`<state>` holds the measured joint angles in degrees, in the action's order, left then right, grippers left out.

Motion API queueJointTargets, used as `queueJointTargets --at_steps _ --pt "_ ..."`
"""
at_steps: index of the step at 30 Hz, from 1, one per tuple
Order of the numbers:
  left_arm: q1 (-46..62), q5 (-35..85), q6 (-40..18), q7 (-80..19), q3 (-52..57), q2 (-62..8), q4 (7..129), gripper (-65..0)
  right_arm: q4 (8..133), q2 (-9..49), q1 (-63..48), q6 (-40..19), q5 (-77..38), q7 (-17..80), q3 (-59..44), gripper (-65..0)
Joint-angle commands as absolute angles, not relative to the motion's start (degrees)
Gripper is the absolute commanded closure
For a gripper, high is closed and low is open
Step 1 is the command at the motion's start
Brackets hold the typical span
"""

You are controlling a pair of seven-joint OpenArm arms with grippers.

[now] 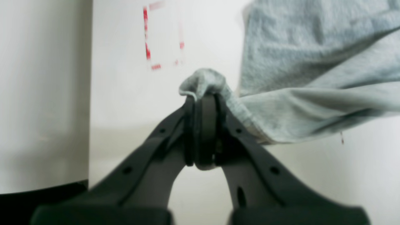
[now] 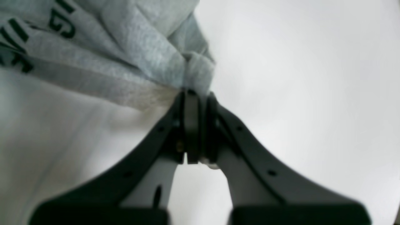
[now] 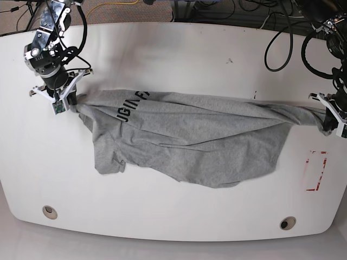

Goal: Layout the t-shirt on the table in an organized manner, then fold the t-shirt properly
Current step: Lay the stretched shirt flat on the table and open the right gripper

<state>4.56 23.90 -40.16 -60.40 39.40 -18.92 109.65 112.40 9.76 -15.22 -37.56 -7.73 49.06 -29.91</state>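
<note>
The grey t-shirt point(image 3: 190, 141) is stretched sideways across the white table point(image 3: 173, 59), its black lettering point(image 3: 133, 105) showing near the left end. My right gripper point(image 3: 73, 97) at the left of the base view is shut on one end of the t-shirt point(image 2: 140, 47); a bunch of cloth sits in its jaws in the right wrist view, gripper point(image 2: 197, 93). My left gripper point(image 3: 324, 120) at the right is shut on the other end, where fabric point(image 1: 312, 62) folds over the fingertips, gripper point(image 1: 204, 97). The lower cloth sags onto the table in folds.
A red-outlined rectangle mark point(image 3: 316, 170) lies below my left gripper, also red mark point(image 1: 162, 34). Two grey grommet holes, one point(image 3: 49, 211) and the other point(image 3: 287, 222), sit near the front edge. Cables point(image 3: 282, 32) run along the far edge.
</note>
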Motion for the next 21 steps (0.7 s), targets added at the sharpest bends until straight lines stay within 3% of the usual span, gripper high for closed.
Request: queueJointTargets --at_steps 1,21 --pt "5.05 24.13 -40.0 -58.95 40.57 -20.09 110.37 -0.6 113.45 9.45 -16.48 -37.49 -8.13 46.99 -30.2 0.0" --pt "10.68 24.22 -40.0 -50.77 40.48 -25.54 100.79 -0.6 112.4 6.99 -22.81 -37.49 -8.13 44.62 -33.54 0.0"
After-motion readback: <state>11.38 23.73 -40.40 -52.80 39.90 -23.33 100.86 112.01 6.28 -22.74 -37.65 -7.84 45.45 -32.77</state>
